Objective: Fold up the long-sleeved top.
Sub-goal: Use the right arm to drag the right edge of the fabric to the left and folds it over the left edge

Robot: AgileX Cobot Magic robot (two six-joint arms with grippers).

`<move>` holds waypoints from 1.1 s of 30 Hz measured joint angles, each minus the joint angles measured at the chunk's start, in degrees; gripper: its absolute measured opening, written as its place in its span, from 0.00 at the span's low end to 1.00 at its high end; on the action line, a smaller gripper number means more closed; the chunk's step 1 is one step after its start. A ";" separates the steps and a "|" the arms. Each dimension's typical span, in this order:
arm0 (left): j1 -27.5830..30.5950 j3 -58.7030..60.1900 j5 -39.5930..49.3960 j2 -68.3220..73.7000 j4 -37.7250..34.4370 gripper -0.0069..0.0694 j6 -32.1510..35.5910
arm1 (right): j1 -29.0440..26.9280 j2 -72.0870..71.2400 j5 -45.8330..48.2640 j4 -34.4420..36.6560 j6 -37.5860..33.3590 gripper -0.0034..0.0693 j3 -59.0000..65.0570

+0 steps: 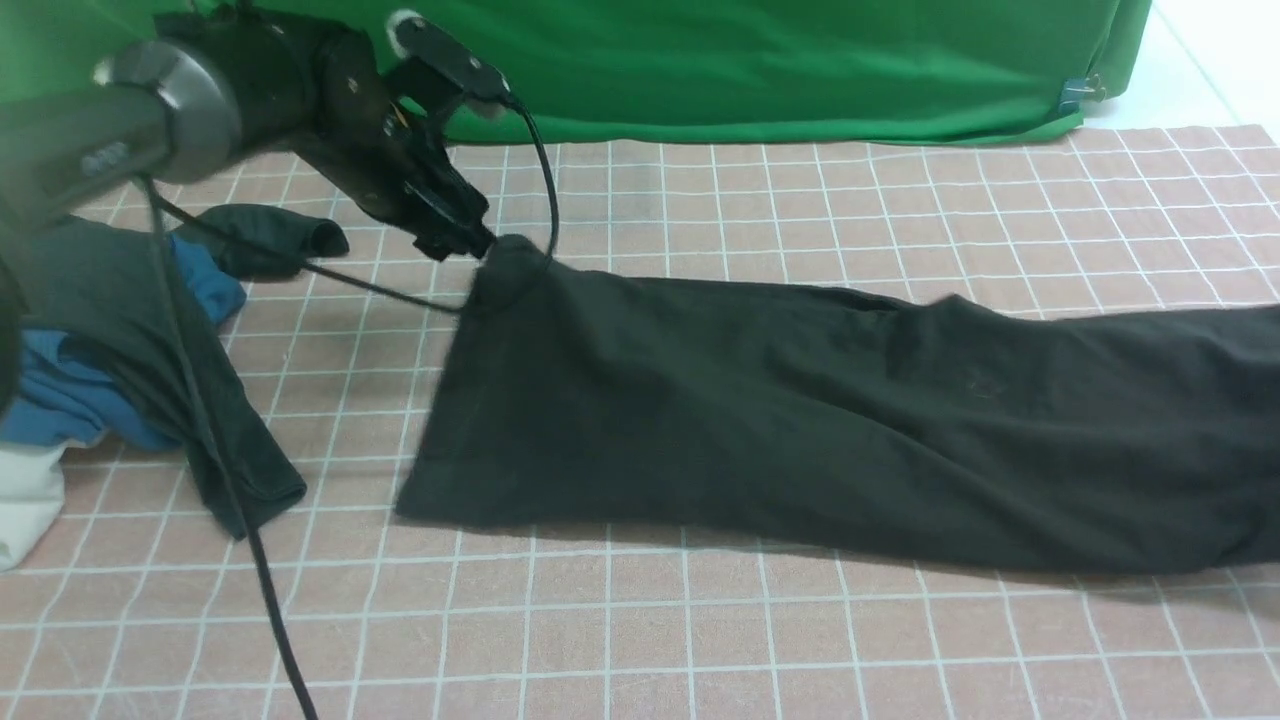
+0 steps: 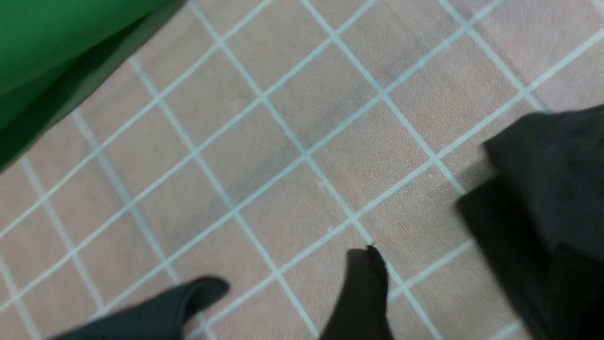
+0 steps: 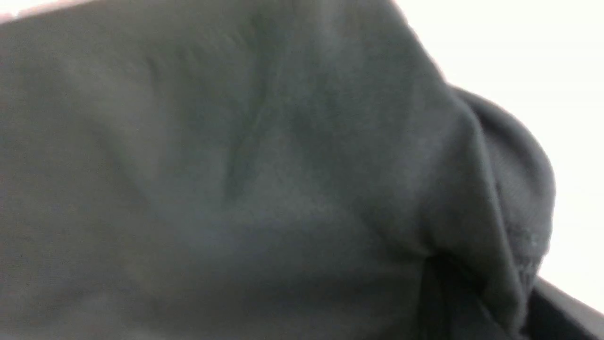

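Observation:
The long-sleeved top [image 1: 820, 430], plain black, lies stretched across the checked table from the middle to the right edge of the front view. My left gripper [image 1: 470, 240] hovers at its far left corner [image 1: 512, 255], which stands slightly peaked. In the left wrist view the left gripper [image 2: 448, 278] is open: one finger [image 2: 363, 293] shows, bare table fills the gap, and the top's corner [image 2: 547, 198] lies by the other side. My right gripper is outside the front view. Its wrist view is filled by the top [image 3: 264, 179], lifted and gathered toward the hidden jaws.
A dark charcoal garment bunched with blue cloth [image 1: 120, 330] and a white cloth [image 1: 25, 510] lie at the left edge. The left arm's cable [image 1: 230, 480] trails over that pile. A green backdrop [image 1: 800, 60] closes the far side of the table [image 1: 640, 640].

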 joint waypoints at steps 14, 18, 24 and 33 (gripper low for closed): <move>0.19 0.00 11.16 -21.13 -9.74 0.11 0.96 | -0.67 -16.81 4.91 34.47 -16.28 0.19 -0.31; 0.19 0.05 11.70 -24.47 -10.76 0.11 1.46 | 1.94 -17.63 6.64 46.64 -20.63 0.19 -1.76; 0.19 2.66 12.29 -28.42 -12.32 0.11 2.02 | 13.15 -15.61 3.99 52.05 -20.39 0.19 -4.34; 0.19 8.05 12.41 -37.31 -19.11 0.11 3.43 | 31.73 -5.69 -5.82 53.98 -17.18 0.19 -11.21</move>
